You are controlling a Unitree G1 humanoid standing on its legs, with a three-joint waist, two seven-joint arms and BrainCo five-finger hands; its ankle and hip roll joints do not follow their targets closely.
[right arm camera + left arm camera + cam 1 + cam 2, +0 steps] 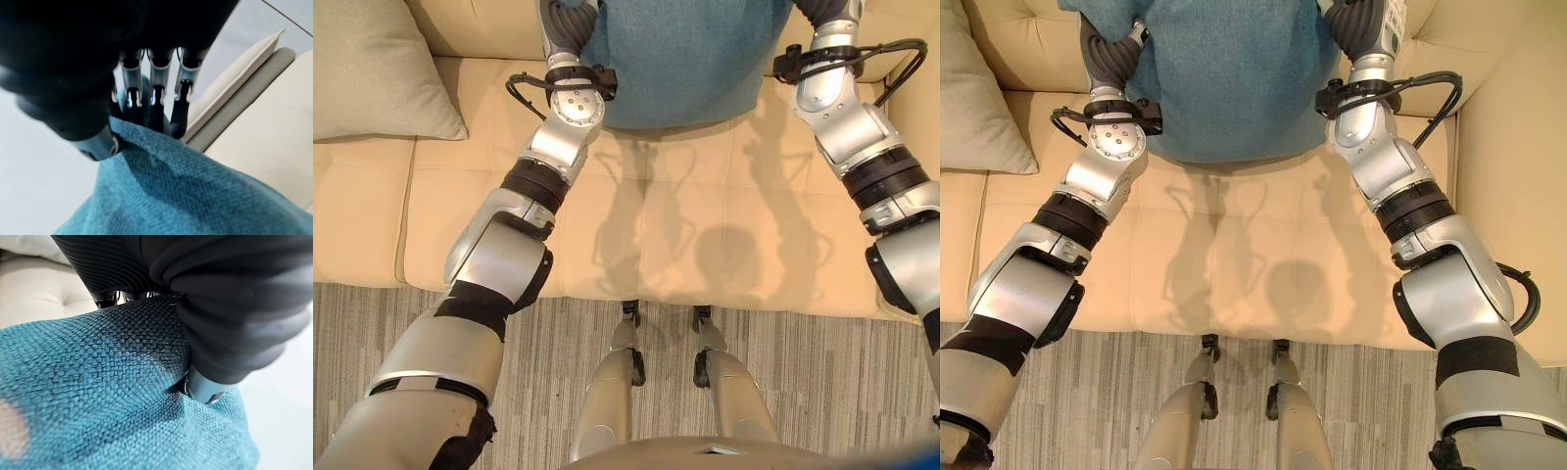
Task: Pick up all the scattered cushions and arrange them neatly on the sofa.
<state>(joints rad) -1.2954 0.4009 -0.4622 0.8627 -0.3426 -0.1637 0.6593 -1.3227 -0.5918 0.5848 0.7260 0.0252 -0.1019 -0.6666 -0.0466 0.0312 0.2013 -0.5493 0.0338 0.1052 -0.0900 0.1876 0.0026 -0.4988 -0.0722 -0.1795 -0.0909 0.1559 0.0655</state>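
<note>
Clearly soft and light, the teal cushion [680,69] is held over the sofa [705,245] seat, left hand [205,333] and right hand [151,105] pinching its opposite edges, with a grey cushion [372,69] resting farther left.

**Open seat in the middle, cushions at the back and left**

The sofa [1234,284] has a broad bare stretch of seat between the two arms, running forward to its front edge and the striped floor [822,382] beyond. At the back, a teal cushion [1234,78] blocks the middle (both hands are at its sides: the left hand [205,387] and the right hand [151,105] each have fingers curled onto the fabric). A grey-green cushion [372,69] fills the seat's left rear corner. On the right, the sofa's armrest [1518,196] walls off that side.
</note>
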